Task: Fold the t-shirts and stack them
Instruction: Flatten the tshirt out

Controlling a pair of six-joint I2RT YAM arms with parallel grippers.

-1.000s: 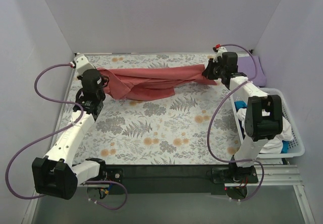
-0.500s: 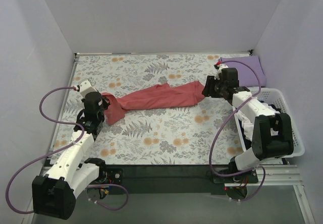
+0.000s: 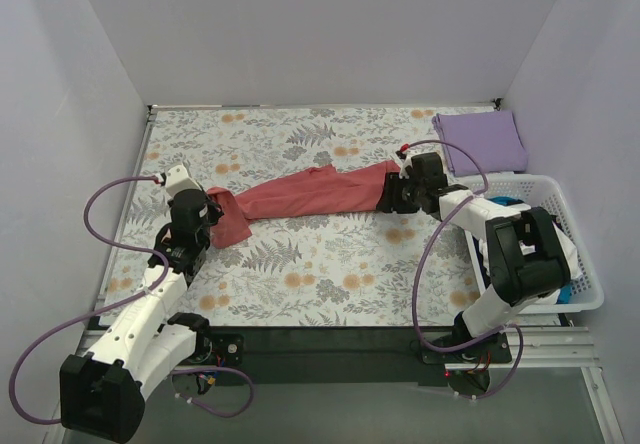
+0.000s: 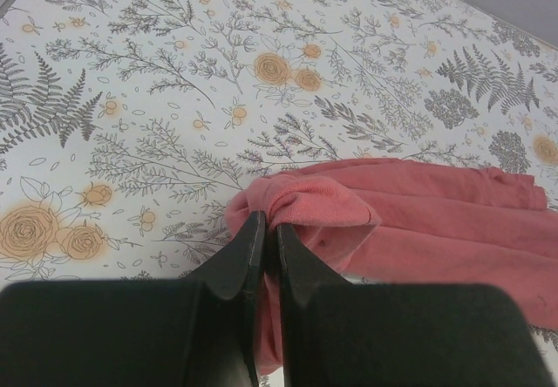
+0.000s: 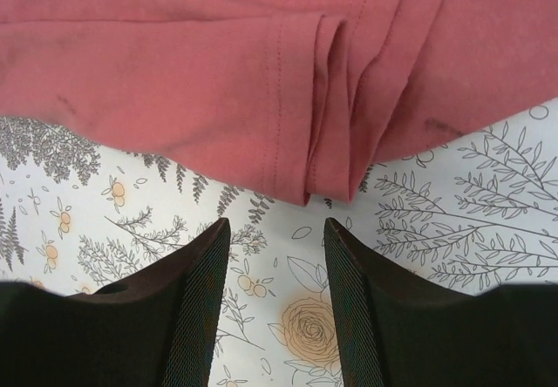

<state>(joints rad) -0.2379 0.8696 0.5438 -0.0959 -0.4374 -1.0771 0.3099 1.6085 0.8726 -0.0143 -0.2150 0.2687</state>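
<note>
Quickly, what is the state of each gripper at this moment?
Left gripper: closed, pinching the salmon-red soft cloth t-shirt.
Right gripper: open, holding nothing, just short of that t-shirt's edge.

Lighting is bright, even and diffuse in all three views; the source appears to be overhead, though it lies outside the pictures. Shadows under the arms on the table (image 3: 330,264) are short and soft. Folds of the salmon-red t-shirt (image 5: 174,82) carry faint shading. The left tool (image 4: 270,230) and right tool (image 5: 276,226) read dark and slightly soft at close range.
</note>
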